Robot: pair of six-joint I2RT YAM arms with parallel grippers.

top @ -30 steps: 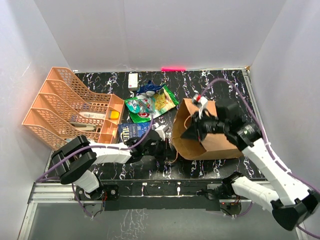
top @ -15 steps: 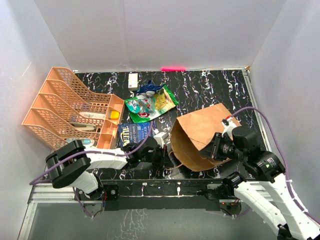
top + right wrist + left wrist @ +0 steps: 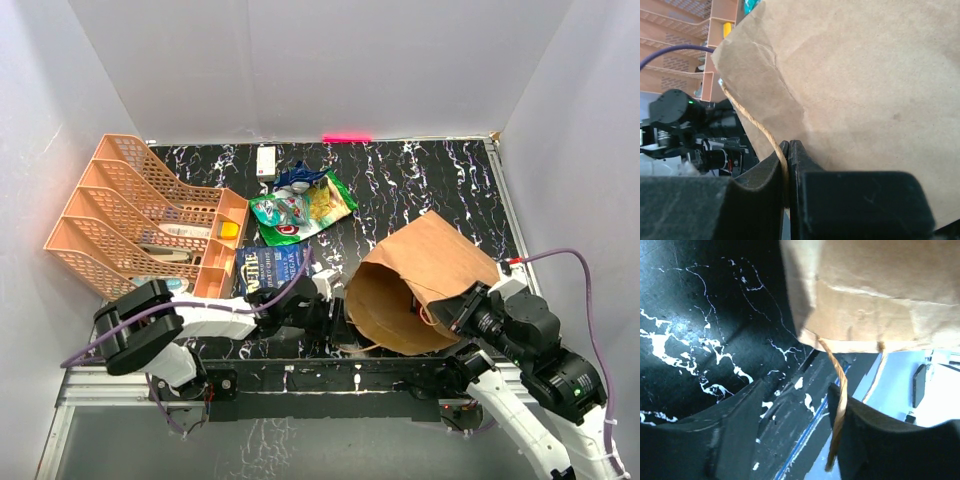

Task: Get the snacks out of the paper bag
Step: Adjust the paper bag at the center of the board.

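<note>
You can see partly inside the paper bag (image 3: 440, 255). Your left arm (image 3: 215, 315) hides the near edge of the dark blue packet (image 3: 268, 266). Both wrist views crop the bag; the top view crops your right arm (image 3: 545, 365).

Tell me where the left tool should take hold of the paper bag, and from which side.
Grip the twisted handle loop hanging from the rim of the paper bag. The bag lies tipped with its mouth toward the left tool, so come in from the mouth side, jaws either side of the thin cord. The right tool is shut on a handle cord.
</note>
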